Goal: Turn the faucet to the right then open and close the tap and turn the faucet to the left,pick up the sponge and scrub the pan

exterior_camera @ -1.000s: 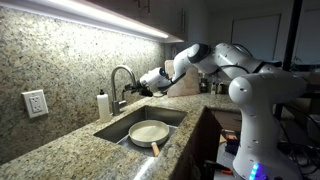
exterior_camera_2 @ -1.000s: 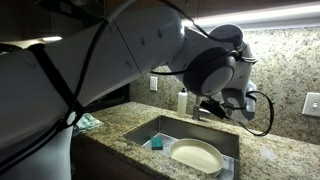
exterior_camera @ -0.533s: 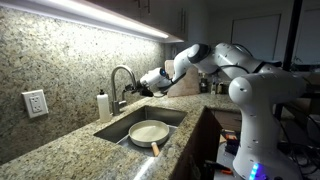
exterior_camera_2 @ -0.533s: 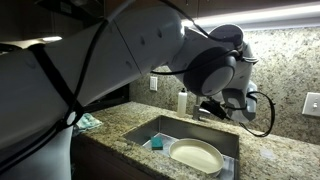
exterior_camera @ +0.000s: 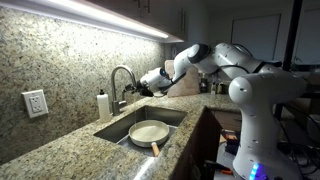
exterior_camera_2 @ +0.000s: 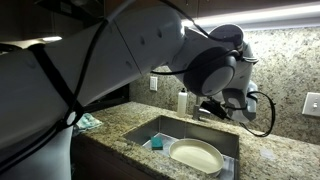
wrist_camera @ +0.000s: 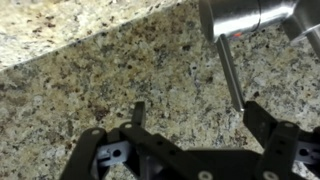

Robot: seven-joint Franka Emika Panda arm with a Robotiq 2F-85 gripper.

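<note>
The silver faucet (exterior_camera: 122, 79) arches over the sink behind the white bottle. My gripper (exterior_camera: 141, 88) hovers just beside its base, open and holding nothing. In the wrist view my gripper (wrist_camera: 200, 118) is spread wide over granite, with the faucet's metal body (wrist_camera: 245, 15) at the top right and its thin tap lever (wrist_camera: 230, 70) reaching down close to the right finger (wrist_camera: 264, 121). The cream pan (exterior_camera: 149, 131) lies in the sink, tan handle toward the front. The pan (exterior_camera_2: 195, 155) also shows in an exterior view with the teal sponge (exterior_camera_2: 155, 143) beside it on the sink floor.
A white soap bottle (exterior_camera: 103, 105) stands on the granite counter (exterior_camera: 60, 150) left of the faucet. Wall outlets (exterior_camera: 35, 103) sit on the backsplash. A teal cloth (exterior_camera_2: 88, 122) lies on the counter. The arm's body fills much of an exterior view.
</note>
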